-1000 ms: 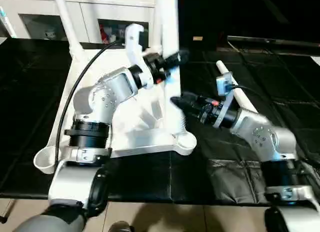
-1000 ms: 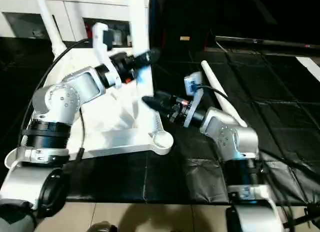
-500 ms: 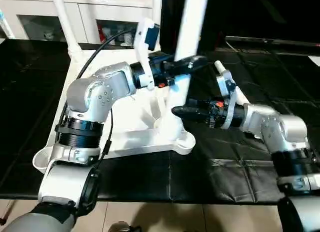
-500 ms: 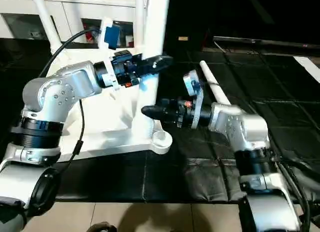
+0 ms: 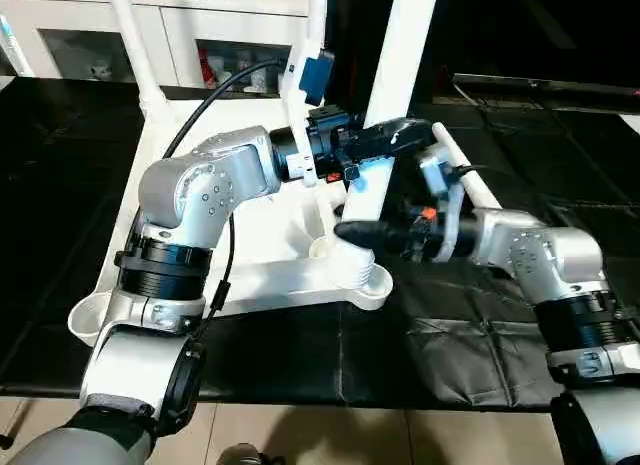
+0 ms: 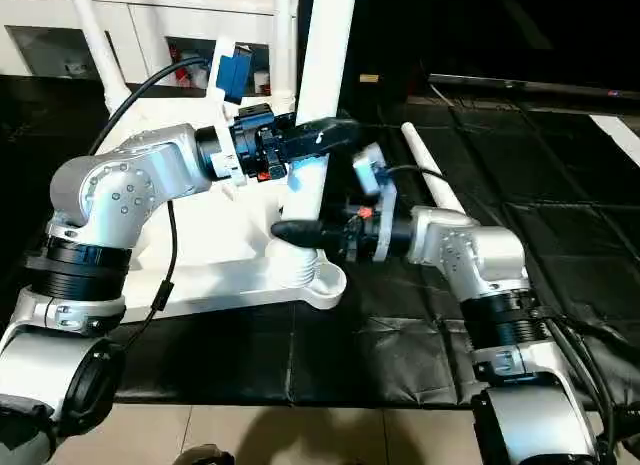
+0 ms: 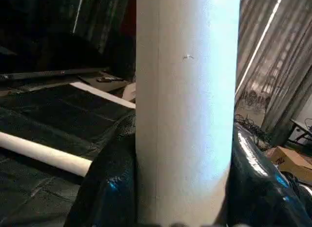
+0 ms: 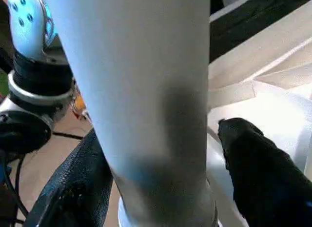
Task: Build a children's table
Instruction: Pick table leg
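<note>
The children's table top (image 5: 262, 277) lies upside down on the black mat, ribbed underside up. White legs (image 5: 124, 25) stand at its two far corners. A third leg (image 5: 398, 55) leans up and to the right, its thick end at the near right corner socket (image 5: 372, 277). My left gripper (image 5: 400, 135) is shut on this leg partway up, and the leg (image 7: 187, 105) sits tight between its fingers (image 7: 105, 188). Lower down, my right gripper (image 5: 345, 230) stands open with a finger (image 8: 258, 163) on each side of the leg (image 8: 146, 90).
A loose white leg (image 5: 470, 180) lies on the mat behind my right forearm. A white glass-door cabinet (image 5: 200, 35) stands along the back. The table's near left corner socket (image 5: 90, 320) holds nothing. Dark mat (image 5: 450, 365) spreads to the right and front.
My left gripper has tipped the leg's top to the right and brought its thick end over the near right socket. My right gripper has slid around the leg's base.
</note>
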Tool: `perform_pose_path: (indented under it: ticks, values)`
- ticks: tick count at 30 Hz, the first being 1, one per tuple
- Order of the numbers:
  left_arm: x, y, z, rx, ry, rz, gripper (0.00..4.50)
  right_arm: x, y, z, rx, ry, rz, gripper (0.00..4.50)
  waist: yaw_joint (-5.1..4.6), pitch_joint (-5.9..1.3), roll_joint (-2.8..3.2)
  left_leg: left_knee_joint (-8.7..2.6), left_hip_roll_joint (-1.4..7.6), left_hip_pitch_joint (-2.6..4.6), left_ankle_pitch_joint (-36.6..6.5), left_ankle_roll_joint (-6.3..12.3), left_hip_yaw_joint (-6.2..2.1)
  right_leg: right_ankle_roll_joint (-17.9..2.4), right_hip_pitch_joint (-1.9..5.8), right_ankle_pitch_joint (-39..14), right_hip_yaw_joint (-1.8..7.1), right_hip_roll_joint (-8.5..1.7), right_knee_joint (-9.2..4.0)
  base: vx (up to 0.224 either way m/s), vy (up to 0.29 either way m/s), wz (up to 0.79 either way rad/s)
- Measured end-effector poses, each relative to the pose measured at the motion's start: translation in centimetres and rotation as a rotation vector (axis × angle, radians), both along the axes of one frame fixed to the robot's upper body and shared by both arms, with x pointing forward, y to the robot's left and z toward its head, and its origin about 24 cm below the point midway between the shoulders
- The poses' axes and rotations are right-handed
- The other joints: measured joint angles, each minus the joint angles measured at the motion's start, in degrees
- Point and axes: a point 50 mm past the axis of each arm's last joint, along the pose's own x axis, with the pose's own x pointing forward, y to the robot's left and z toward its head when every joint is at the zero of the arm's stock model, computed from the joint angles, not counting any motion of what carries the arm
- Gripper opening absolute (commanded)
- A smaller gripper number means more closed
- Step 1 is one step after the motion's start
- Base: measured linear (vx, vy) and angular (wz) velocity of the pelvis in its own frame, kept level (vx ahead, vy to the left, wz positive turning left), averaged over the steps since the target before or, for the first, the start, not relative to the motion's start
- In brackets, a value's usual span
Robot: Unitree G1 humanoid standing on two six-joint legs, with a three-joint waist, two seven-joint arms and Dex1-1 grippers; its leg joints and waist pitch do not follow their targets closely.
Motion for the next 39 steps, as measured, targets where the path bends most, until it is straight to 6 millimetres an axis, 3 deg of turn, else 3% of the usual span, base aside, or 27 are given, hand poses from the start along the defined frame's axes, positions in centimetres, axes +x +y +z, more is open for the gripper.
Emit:
perform_pose_path:
  ticks: [8, 9, 14, 30, 32, 35, 36, 39]
  values:
    - [-0.03, -0.02, 0.00, -0.001, -0.001, -0.006, 1.84, -0.01, -0.01, -0.03, -0.001, -0.002, 0.004, 3.37, 0.01, 0.00, 0.00, 0.01, 0.00, 0.00, 0.0, 0.00, 0.00, 0.0, 0.00, 0.0, 0.00, 0.00, 0.01, 0.000, 0.000, 0.00]
    - [-0.04, -0.04, -0.01, 0.000, -0.001, -0.008, 1.84, -0.01, -0.01, -0.07, 0.001, 0.001, 0.007, 3.08, 0.01, 0.00, 0.00, 0.01, 0.00, 0.00, 0.0, 0.00, 0.00, 0.0, 0.00, 0.0, 0.00, 0.00, 0.02, 0.000, 0.000, 0.00]
    - [-0.09, -0.09, -0.01, 0.001, -0.003, -0.013, 1.84, -0.12, 0.07, -0.04, 0.016, 0.003, 0.028, 2.73, 0.02, 0.00, 0.00, 0.03, 0.00, 0.00, 0.0, 0.00, 0.00, 0.0, 0.00, 0.0, 0.00, 0.00, 0.03, 0.000, 0.000, 0.00]
    - [-0.17, -0.32, -0.09, 0.006, -0.002, -0.024, 1.84, -0.17, 0.18, 0.05, 0.035, 0.003, 0.039, 2.73, 0.04, 0.00, 0.00, 0.07, 0.00, 0.00, 0.0, 0.00, 0.00, 0.0, 0.00, 0.0, 0.00, 0.00, 0.08, 0.000, 0.000, 0.00]
    - [-0.18, -0.37, -0.10, 0.005, -0.002, -0.026, 1.84, -0.18, 0.15, 0.08, 0.041, 0.003, 0.042, 3.06, 0.04, 0.00, 0.00, 0.08, 0.00, 0.00, 0.0, 0.01, -0.01, 0.0, 0.01, 0.0, 0.00, 0.00, 0.08, 0.000, 0.000, 0.00]
    - [-0.27, -0.57, -0.12, 0.001, 0.001, -0.039, 1.84, -0.13, 0.19, 0.26, 0.047, -0.001, 0.045, 3.10, 0.05, 0.00, 0.00, 0.09, 0.00, 0.00, 0.0, 0.01, -0.01, 0.0, 0.01, 0.0, 0.00, 0.00, 0.09, 0.000, 0.000, 0.00]
    - [-0.28, -0.59, -0.13, 0.001, 0.001, -0.040, 1.84, -0.07, 0.24, 0.40, 0.046, -0.006, 0.045, 3.36, 0.04, 0.00, 0.00, 0.10, 0.00, 0.00, 0.0, 0.01, -0.01, 0.0, 0.01, 0.0, 0.00, 0.00, 0.10, 0.000, 0.000, 0.00]
    - [-0.28, -0.59, -0.14, 0.001, 0.002, -0.041, 1.84, 0.05, 0.30, 0.72, 0.047, -0.025, 0.045, 3.48, 0.04, 0.00, 0.00, 0.10, 0.00, 0.01, 0.0, 0.00, -0.01, 0.0, 0.01, 0.0, 0.00, 0.00, 0.12, 0.000, 0.000, 0.00]
